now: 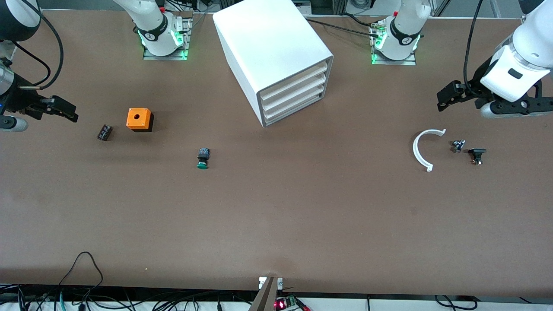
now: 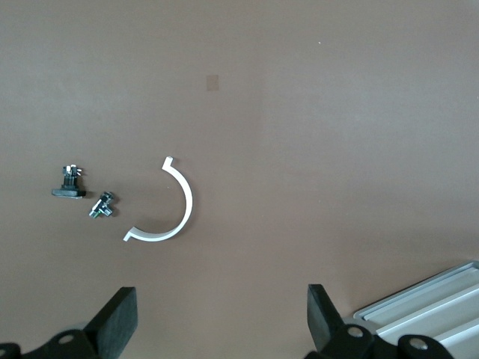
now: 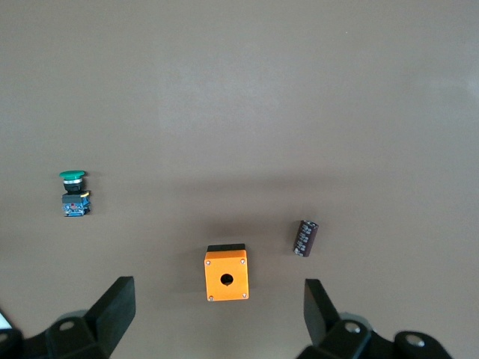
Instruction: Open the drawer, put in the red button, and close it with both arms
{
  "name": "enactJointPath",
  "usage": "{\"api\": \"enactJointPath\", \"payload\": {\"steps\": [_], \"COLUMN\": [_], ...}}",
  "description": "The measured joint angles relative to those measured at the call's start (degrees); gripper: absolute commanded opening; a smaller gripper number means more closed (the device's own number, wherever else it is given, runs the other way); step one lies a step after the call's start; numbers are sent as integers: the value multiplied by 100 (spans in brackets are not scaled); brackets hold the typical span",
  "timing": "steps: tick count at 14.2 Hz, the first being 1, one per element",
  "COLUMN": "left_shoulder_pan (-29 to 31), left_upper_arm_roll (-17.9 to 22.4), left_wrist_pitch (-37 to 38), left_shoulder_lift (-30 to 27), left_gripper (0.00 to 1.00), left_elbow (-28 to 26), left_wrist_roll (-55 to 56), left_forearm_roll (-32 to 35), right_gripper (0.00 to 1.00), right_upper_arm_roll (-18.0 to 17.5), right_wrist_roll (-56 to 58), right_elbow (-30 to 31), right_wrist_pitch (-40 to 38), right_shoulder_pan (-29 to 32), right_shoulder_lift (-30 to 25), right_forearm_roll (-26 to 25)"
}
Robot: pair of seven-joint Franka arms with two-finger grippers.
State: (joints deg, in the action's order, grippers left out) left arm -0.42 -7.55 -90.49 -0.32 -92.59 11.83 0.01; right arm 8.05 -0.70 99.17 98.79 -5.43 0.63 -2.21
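The white cabinet (image 1: 268, 47) stands at the middle of the table near the arms' bases. Its three drawers are pushed in; the bottom drawer (image 1: 293, 109) is shut. A corner of the drawer fronts shows in the left wrist view (image 2: 430, 310). No red button shows in any view. My left gripper (image 1: 446, 97) is open and empty, up over the table at the left arm's end; in its wrist view (image 2: 221, 325) only bare table lies between the fingers. My right gripper (image 1: 65, 111) is open and empty at the right arm's end, and in its wrist view (image 3: 217, 318) it hangs over the table beside an orange box.
A green-capped button (image 1: 202, 158) (image 3: 72, 193) lies nearer the front camera than the cabinet. An orange box (image 1: 139, 119) (image 3: 226, 274) and a dark cylinder (image 1: 104, 132) (image 3: 305, 238) lie toward the right arm's end. A white curved piece (image 1: 420, 149) (image 2: 176, 209) and two small black parts (image 1: 458, 145) (image 1: 477, 154) lie toward the left arm's end.
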Motion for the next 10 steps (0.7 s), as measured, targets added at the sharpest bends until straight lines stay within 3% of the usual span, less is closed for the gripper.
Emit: {"api": "enactJointPath", "payload": {"steps": [10], "left_shoulder_pan": [53], "left_upper_arm_roll": [84], "left_wrist_pitch": [-22], "left_shoulder_lift": [29], "left_gripper": [100], "left_elbow": [0], "left_wrist_roll": [-557], "left_forearm_roll": [5], "right_gripper": [100], "right_upper_arm_roll": [0], "right_wrist_roll": [0], "right_elbow": [0], "right_wrist_pitch": [0], "right_shoulder_pan": [0], "right_shoulder_lift": [0], "right_forearm_roll": [0]}}
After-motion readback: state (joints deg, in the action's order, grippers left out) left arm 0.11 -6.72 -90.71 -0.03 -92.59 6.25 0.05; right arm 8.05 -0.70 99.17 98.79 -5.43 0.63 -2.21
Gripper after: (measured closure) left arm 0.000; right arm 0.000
